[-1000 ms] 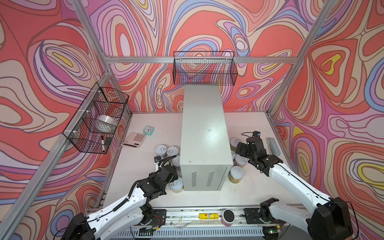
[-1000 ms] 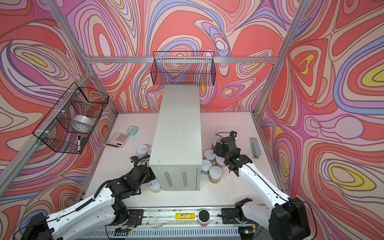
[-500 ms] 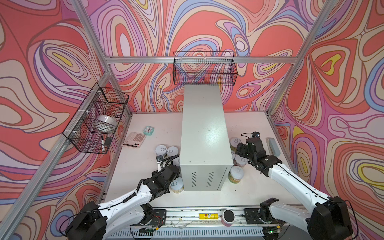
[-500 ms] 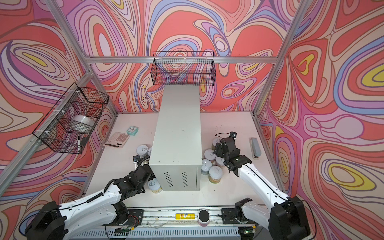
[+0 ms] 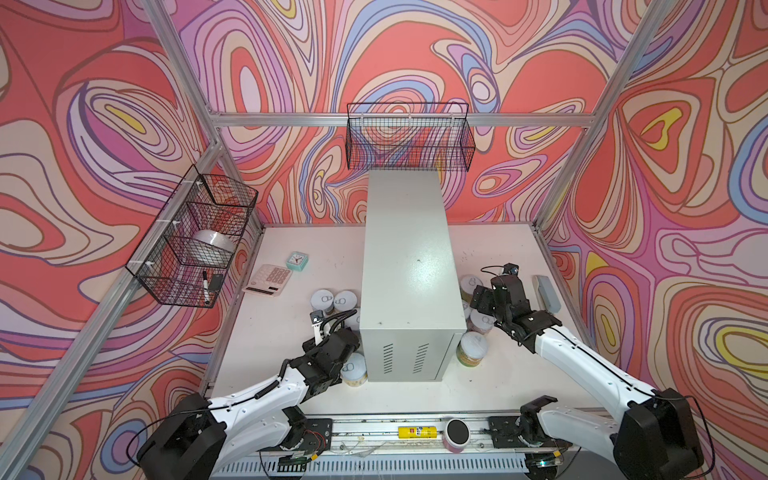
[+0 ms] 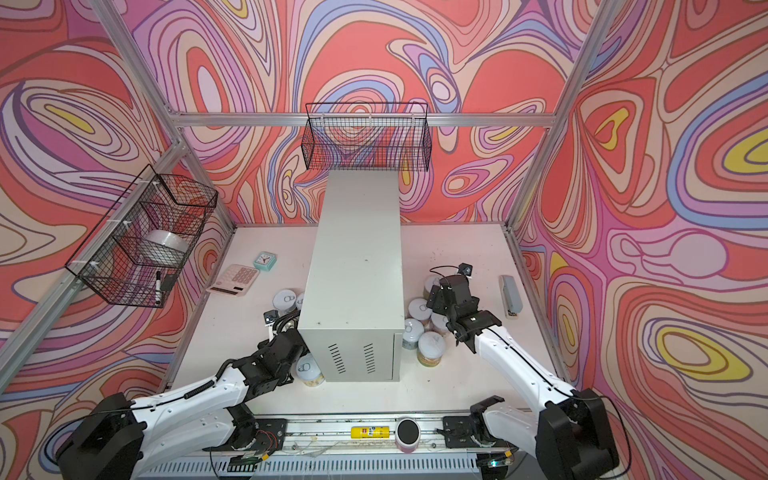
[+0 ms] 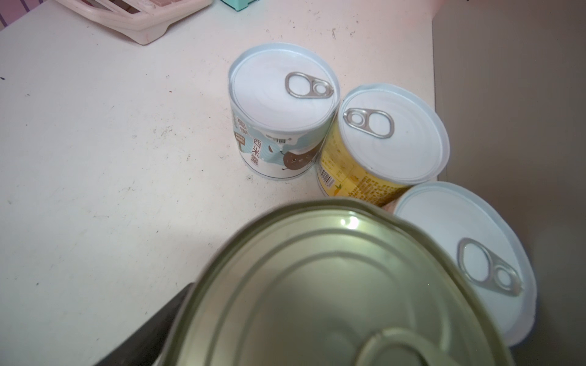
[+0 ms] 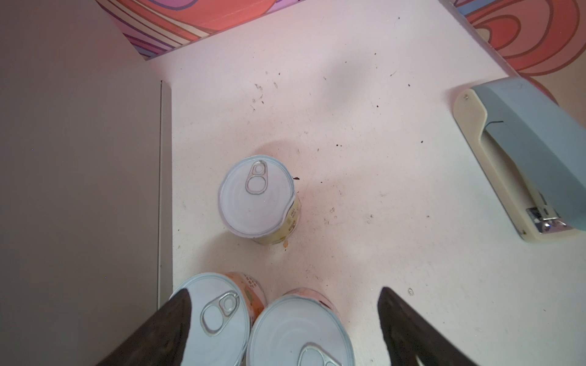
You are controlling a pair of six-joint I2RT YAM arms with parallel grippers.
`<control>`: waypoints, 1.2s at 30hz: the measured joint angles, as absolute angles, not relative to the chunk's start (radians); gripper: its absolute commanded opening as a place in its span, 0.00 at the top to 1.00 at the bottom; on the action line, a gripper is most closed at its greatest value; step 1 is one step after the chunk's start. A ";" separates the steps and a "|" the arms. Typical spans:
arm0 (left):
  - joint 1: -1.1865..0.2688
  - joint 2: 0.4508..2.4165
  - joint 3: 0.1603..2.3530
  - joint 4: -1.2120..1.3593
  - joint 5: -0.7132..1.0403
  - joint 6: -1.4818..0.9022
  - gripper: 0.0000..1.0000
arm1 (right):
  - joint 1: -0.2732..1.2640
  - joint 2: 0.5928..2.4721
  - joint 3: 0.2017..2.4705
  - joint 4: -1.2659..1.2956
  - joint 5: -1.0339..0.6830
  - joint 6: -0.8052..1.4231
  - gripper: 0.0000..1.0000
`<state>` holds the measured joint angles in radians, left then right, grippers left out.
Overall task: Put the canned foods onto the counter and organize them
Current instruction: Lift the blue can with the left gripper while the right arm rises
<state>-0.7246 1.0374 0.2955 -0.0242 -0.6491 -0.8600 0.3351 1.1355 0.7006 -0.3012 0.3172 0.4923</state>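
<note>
The counter (image 5: 409,266) is a tall light-grey cabinet in the middle of both top views, and its top is bare. The canned foods stand on the white table on both sides of it. My left gripper (image 5: 337,351) is low by the counter's front left corner. It is just starting to close on a silver-lidded tin (image 7: 317,285), with one dark finger (image 7: 168,317) against its side. A yellow-label can (image 5: 353,370) stands beside it. My right gripper (image 8: 283,293) hangs open over an orange-label can (image 8: 218,317) and a pink-label can (image 8: 298,329). A pale yellow can (image 8: 257,196) stands beyond them.
More cans (image 5: 332,300) stand left of the counter. A calculator (image 5: 268,278) and a teal clock (image 5: 297,261) lie further left. A stapler (image 5: 546,293) lies by the right wall. Wire baskets (image 5: 409,137) hang on the walls. A yellow tube (image 5: 417,432) and a pink cylinder (image 5: 456,433) rest on the front rail.
My left arm has stretched out lower toward the counter's front left corner, and its jaws have only just started to close on the silver-lidded tin. The right gripper has barely moved.
</note>
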 measured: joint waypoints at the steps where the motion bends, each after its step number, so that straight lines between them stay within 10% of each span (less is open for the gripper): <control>1: -0.725 1.044 0.295 -0.014 -0.649 -0.856 0.16 | 0.336 1.135 0.700 -0.301 0.317 0.492 0.05; 14: -0.724 1.007 0.287 -0.056 -0.648 -0.811 0.48 | 0.336 1.139 0.700 -0.281 0.317 0.493 0.06; 19: -0.722 0.953 0.288 -0.131 -0.648 -0.783 1.00 | 0.336 1.142 0.700 -0.276 0.317 0.493 0.06; 36: -0.536 0.985 1.097 -0.720 -0.648 -0.528 1.00 | 0.335 1.195 0.834 -0.391 0.371 0.525 0.06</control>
<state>-0.5358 0.9852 1.0969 -0.7197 -0.6479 -0.5278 0.3351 1.1950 0.8337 -0.3908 0.3714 0.5251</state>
